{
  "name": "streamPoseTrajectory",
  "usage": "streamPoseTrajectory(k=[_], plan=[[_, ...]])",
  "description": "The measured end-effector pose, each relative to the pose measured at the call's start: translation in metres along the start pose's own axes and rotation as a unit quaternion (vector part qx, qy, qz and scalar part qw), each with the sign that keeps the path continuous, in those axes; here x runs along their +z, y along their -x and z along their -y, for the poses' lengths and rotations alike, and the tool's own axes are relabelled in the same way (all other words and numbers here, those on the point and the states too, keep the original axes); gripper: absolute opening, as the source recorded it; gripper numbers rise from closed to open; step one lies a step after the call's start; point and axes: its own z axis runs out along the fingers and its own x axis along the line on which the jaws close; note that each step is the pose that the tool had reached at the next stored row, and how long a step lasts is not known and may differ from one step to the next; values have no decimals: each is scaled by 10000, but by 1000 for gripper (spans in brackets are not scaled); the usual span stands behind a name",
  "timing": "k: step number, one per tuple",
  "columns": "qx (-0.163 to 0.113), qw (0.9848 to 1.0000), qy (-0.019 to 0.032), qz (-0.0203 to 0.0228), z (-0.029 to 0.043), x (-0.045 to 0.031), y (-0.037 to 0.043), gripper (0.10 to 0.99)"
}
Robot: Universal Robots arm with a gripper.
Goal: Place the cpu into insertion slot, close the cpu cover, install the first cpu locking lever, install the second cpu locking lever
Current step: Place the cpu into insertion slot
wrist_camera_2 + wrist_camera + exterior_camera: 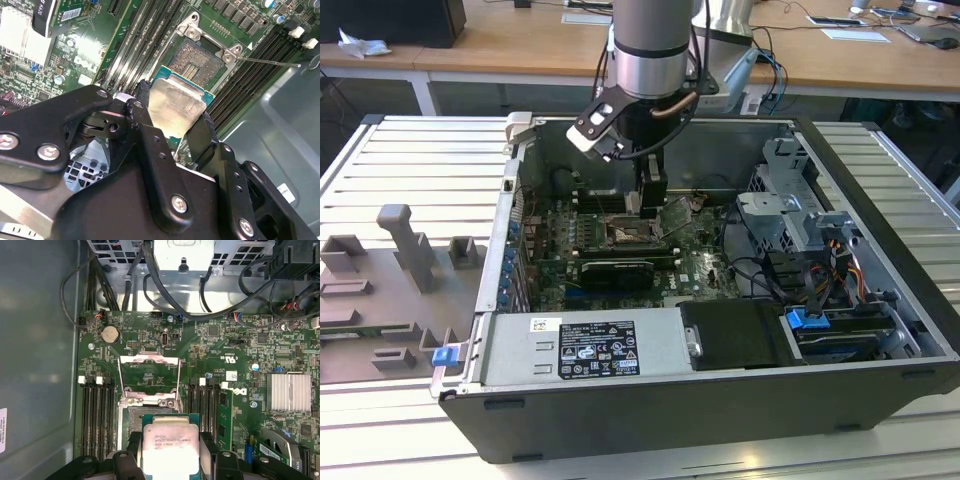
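Observation:
My gripper [175, 120] is shut on the cpu [175, 105], a flat silvery square with a green edge pinched between the two black fingers [145, 125]. The cpu [170, 442] hangs just above and partly over the insertion slot [134, 415], a dark square socket with a silver rim [197, 60]. The cpu cover [148, 377] stands swung open, tilted up from the far edge of the slot. A thin wire lever [270, 62] sticks out sideways from the socket corner. In the exterior view the gripper [646, 200] reaches down into the case over the slot [630, 237].
Long black memory slots [97, 420] flank the socket on both sides. A black card [615, 270] lies in front of it, a finned heat sink [287, 392] to one side. Cables and a drive cage [790, 215] crowd the exterior view's right; grey fixtures [405, 250] sit outside the case.

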Motion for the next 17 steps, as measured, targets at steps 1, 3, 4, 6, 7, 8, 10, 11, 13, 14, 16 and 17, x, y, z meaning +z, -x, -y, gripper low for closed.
streamPoseTrajectory(k=[1, 3, 4, 6, 7, 8, 10, 11, 13, 14, 16, 17], plan=[[0, 10000, 0, -1, 0, 3, 0, 541], [0, 10000, 0, 0, 0, 6, 0, 541], [0, 10000, 0, 0, 0, 7, 0, 541], [1, 10000, 0, 0, 1, 11, 0, 541], [4, 10000, 0, -1, 1, 19, -3, 541], [7, 10000, 0, 0, 2, 26, -7, 541], [10, 10000, 0, 0, 3, 56, -19, 541], [18, 10000, 0, 2, 5, 76, -22, 541], [46, 10000, 1, 4, 11, 127, -28, 541], [56, 10000, 1, 5, 14, 160, -30, 541], [62, 10000, 2, 5, 18, 229, -45, 541], [61, 10000, 2, 5, 23, 269, -63, 541]])
